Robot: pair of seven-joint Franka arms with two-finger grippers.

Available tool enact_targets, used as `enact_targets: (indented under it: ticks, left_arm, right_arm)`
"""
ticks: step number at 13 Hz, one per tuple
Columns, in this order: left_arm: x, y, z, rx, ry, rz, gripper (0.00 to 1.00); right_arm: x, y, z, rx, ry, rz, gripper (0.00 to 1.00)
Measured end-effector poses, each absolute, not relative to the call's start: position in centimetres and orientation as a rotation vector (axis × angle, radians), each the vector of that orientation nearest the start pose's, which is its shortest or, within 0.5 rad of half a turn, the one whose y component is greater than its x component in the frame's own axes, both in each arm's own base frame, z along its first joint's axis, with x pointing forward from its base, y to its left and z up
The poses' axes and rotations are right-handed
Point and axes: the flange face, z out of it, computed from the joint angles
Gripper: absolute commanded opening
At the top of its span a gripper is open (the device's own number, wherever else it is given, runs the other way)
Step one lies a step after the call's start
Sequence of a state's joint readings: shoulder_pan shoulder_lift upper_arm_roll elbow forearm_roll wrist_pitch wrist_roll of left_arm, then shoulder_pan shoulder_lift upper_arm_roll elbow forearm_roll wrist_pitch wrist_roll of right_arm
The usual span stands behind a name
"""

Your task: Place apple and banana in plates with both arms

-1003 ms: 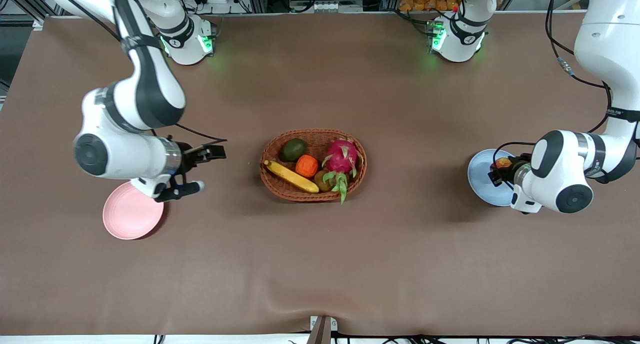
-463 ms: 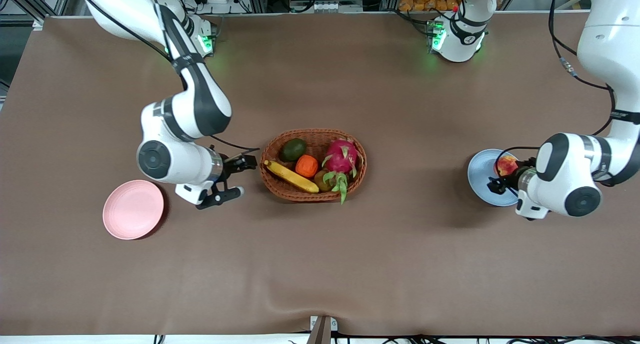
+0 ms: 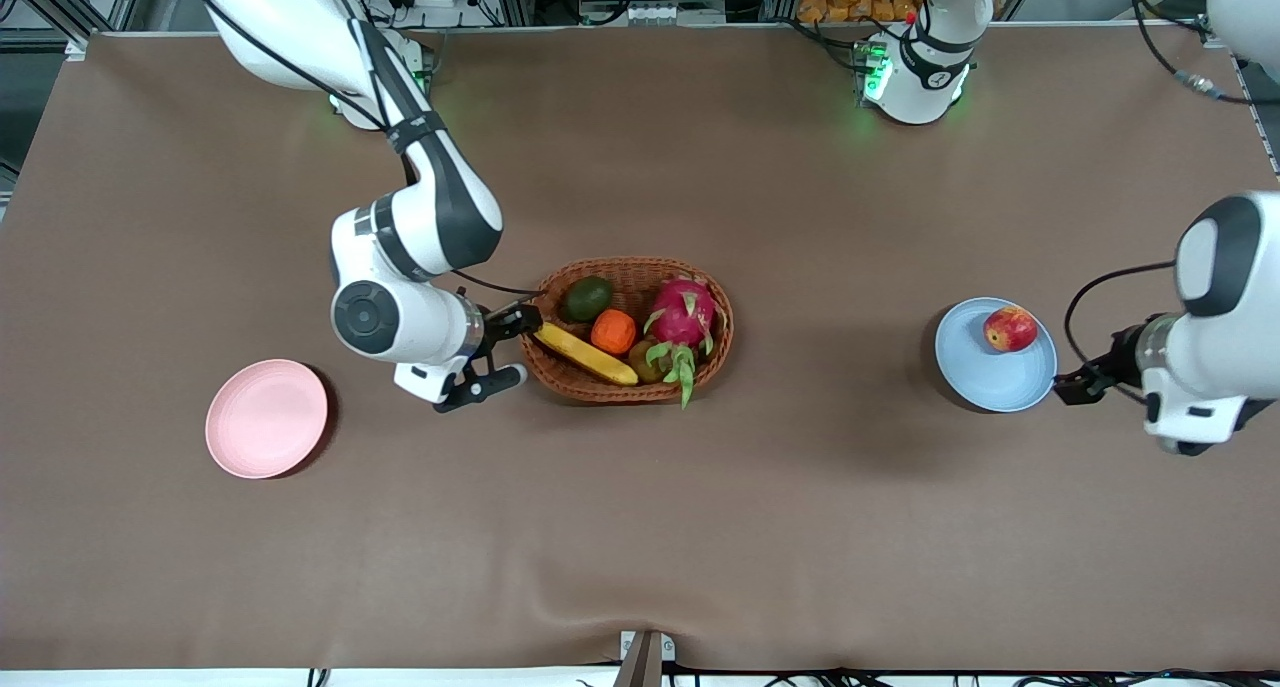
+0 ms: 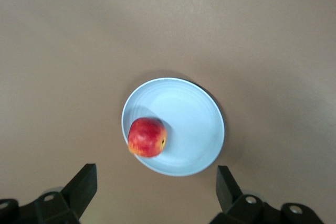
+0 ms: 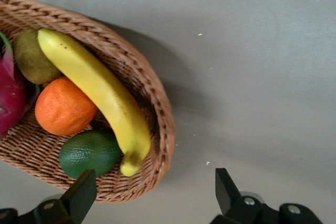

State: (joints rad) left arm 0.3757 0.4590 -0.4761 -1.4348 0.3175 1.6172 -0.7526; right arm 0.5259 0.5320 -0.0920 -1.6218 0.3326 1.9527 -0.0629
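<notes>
The apple (image 3: 1010, 328) lies on the light blue plate (image 3: 985, 379) and shows free in the left wrist view (image 4: 146, 137) on that plate (image 4: 194, 129). My left gripper (image 3: 1072, 387) is open and empty, over the table just off the plate's rim toward the left arm's end (image 4: 156, 190). The banana (image 3: 583, 352) lies in the wicker basket (image 3: 640, 264). My right gripper (image 3: 512, 349) is open and empty, at the basket's rim by the banana's stem end (image 5: 152, 192). The banana (image 5: 100, 90) shows large in the right wrist view. The pink plate (image 3: 266, 418) holds nothing.
The basket also holds a pink dragon fruit (image 3: 685, 312), an orange fruit (image 3: 613, 331), a green avocado (image 3: 586, 298) and a brownish fruit (image 3: 645, 362). The brown table cloth spreads around the basket and both plates.
My left gripper let go of the apple on the blue plate and drew back off the plate. My right gripper moved from over the table between the pink plate and the basket to the basket's rim.
</notes>
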Motion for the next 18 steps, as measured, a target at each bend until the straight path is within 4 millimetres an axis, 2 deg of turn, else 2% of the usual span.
enact_targets:
  ticks: [3,5,7,9,10,11,12,14,16,18]
  left_arm:
    - [65.1,0.2,49.2,-2.829,-0.841,0.153,1.0]
    - [64.6,0.1,51.7,-2.873,-0.716,0.109,1.0]
    - [64.4,0.8,53.5,-2.939,-0.604,0.093,1.0]
    - [64.3,2.5,54.9,-2.996,-0.53,0.077,1.0]
    - [64.2,3.1,55.6,-3.01,-0.498,0.063,1.0]
    - [64.0,3.3,56.4,-3.017,-0.478,0.044,1.0]
    - [63.7,3.2,57.3,-3.019,-0.465,0.023,1.0]
    - [62.8,2.7,59.7,-3.03,-0.469,-0.031,1.0]
    - [61.6,3.7,61.7,-3.057,-0.488,-0.046,1.0]
    - [60.9,5.7,62.1,-3.076,-0.481,-0.02,1.0]
  right_arm:
    - [57.7,32.8,30.0,-2.899,-0.618,0.349,1.0]
    - [57.2,33.8,29.8,-2.955,-0.73,0.321,1.0]
    - [56.9,34.5,29.3,-2.965,-0.765,0.314,1.0]
    - [56.9,35.0,28.6,-2.967,-0.778,0.299,1.0]
    - [56.9,35.1,28.2,-2.969,-0.781,0.293,0.97]
    - [56.9,35.2,27.8,-2.97,-0.785,0.29,0.85]
    - [56.9,35.3,27.4,-2.972,-0.785,0.292,0.76]
    - [56.9,35.2,26.9,-2.974,-0.786,0.303,0.66]
    - [56.8,35.1,26.6,-2.975,-0.786,0.311,0.62]
    - [56.6,35.0,26.3,-2.976,-0.785,0.321,0.62]
